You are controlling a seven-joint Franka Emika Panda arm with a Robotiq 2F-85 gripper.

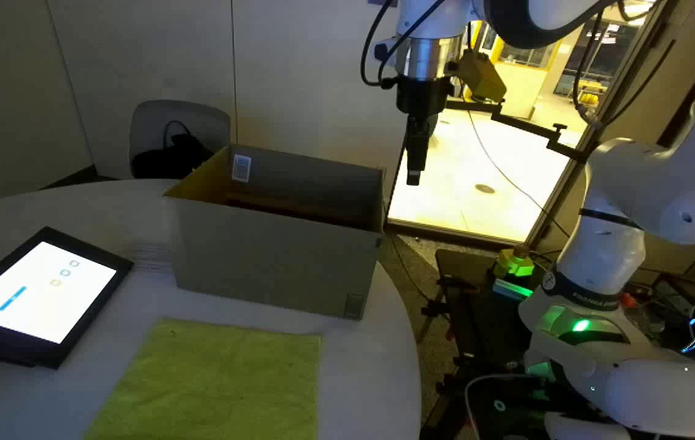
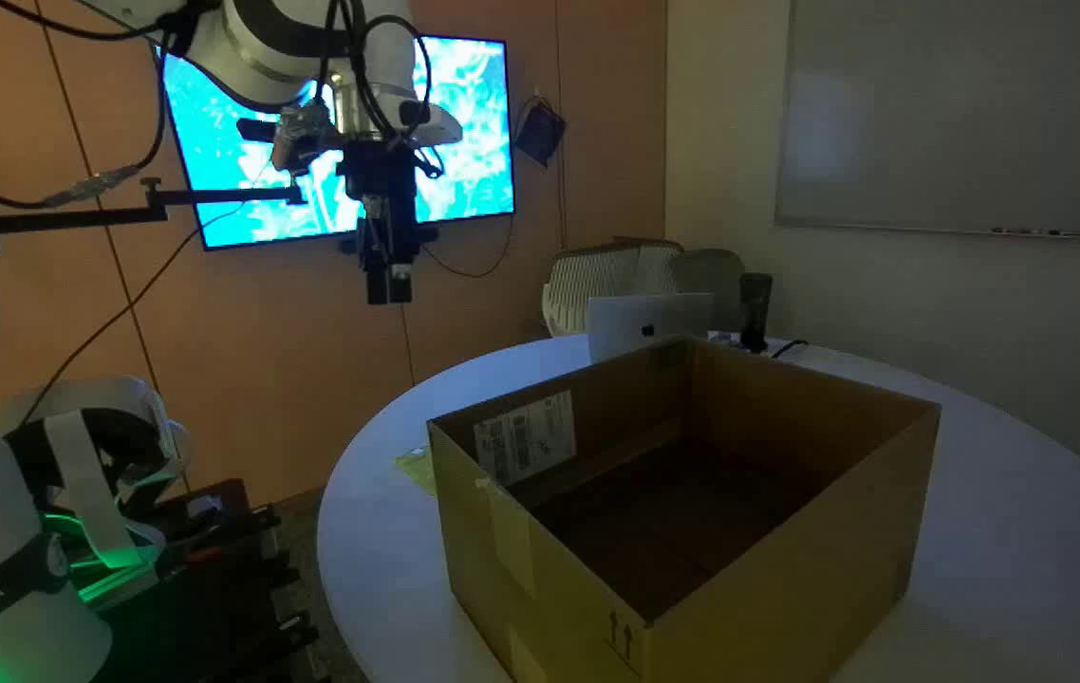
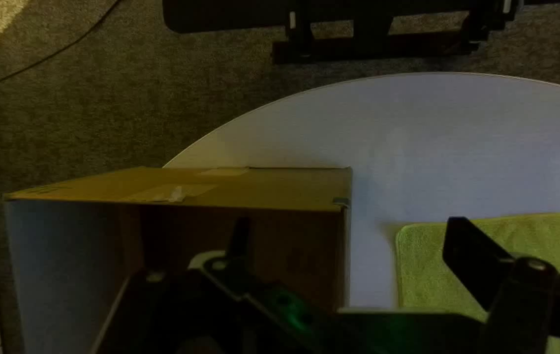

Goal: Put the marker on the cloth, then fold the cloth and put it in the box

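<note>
The yellow-green cloth [image 1: 219, 385] lies flat and unfolded on the round table, in front of the cardboard box [image 1: 268, 263]. The box is upright with its top uncovered, and a white label shows on an inner wall. Only a corner of the cloth [image 2: 415, 469] peeks out behind the box [image 2: 787, 569] in an exterior view. High above the table, near the box's end, hangs my gripper [image 1: 413, 177], pointing down. In the wrist view the gripper [image 3: 351, 233] is open, its fingers wide apart with nothing between them. The marker is out of view or hidden.
A tablet with a lit screen [image 1: 42, 293] lies on the table [image 1: 378, 366] beside the box. A laptop [image 2: 651, 323] and a dark cup [image 2: 754, 308] stand beyond the box. A chair [image 1: 179, 134] is behind the table.
</note>
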